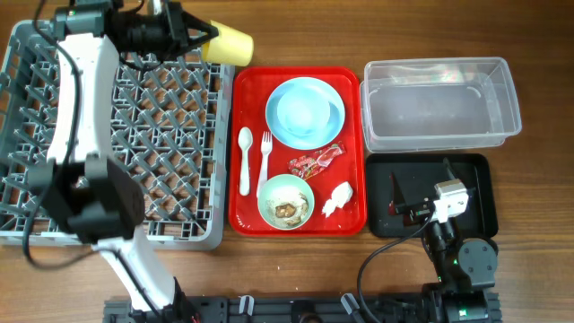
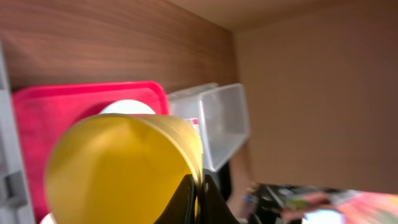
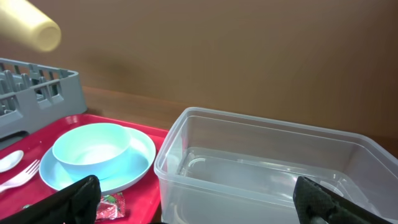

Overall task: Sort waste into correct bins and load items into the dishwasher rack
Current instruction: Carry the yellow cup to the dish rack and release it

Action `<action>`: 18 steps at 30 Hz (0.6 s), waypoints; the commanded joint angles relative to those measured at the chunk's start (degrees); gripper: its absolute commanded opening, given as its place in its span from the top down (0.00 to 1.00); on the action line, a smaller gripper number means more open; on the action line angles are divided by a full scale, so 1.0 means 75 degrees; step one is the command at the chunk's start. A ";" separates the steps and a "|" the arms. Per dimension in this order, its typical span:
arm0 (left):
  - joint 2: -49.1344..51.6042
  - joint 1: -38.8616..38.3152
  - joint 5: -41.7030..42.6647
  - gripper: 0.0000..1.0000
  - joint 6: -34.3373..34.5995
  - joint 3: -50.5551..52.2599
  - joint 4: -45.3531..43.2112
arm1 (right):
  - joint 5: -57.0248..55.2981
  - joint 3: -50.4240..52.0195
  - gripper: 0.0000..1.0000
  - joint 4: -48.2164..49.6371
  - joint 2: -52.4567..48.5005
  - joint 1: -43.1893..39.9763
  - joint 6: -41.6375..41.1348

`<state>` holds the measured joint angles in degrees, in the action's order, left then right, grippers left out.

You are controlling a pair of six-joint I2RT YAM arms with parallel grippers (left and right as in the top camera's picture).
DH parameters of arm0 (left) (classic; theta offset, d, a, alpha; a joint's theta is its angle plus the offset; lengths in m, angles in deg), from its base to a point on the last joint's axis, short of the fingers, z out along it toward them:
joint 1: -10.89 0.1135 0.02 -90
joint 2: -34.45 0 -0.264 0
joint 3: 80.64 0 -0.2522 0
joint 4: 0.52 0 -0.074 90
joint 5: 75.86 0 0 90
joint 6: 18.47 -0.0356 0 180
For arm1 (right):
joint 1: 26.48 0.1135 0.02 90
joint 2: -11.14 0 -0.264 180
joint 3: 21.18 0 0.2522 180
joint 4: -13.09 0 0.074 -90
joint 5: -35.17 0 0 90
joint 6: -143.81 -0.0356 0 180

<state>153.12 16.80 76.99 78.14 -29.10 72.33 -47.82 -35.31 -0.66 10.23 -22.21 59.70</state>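
Overhead, the left arm (image 1: 76, 81) stretches to the worktop's far edge, jaws pinching the yellow cup (image 1: 229, 42) sideways above the rack (image 1: 179, 135). The right wrist view shows the right jaws spread.

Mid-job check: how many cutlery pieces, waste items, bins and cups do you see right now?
Cutlery: 2 (spoon, fork)
Waste: 3 (wrapper, tissue, food scraps)
Bins: 2 (clear tub, black tray)
Cups: 1 (yellow cup, in the left claw)
Total: 8
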 commanded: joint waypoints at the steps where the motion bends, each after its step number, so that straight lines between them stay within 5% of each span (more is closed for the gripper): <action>1: 0.1003 0.0189 0.2553 0.96 -0.0653 0.0050 -0.0146 | -0.0096 0.0009 0.00 0.0047 0.0035 -0.0029 0.0017; 5: 0.1547 0.0472 0.2326 0.96 -0.0653 0.0050 -0.0452 | -0.0096 0.0009 0.01 0.0047 0.0035 -0.0029 0.0017; 12: 0.1670 0.0813 -0.0009 0.96 -0.0653 0.0140 -0.0050 | -0.0096 0.0009 0.00 0.0047 0.0035 -0.0029 0.0017; 18: 0.1682 0.0836 0.0242 0.96 -0.0650 0.0370 -0.0073 | -0.0096 0.0009 0.00 0.0047 0.0035 -0.0029 0.0015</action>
<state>164.55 22.81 80.11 74.56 -28.01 71.69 -47.82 -35.31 -0.66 10.23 -22.21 59.70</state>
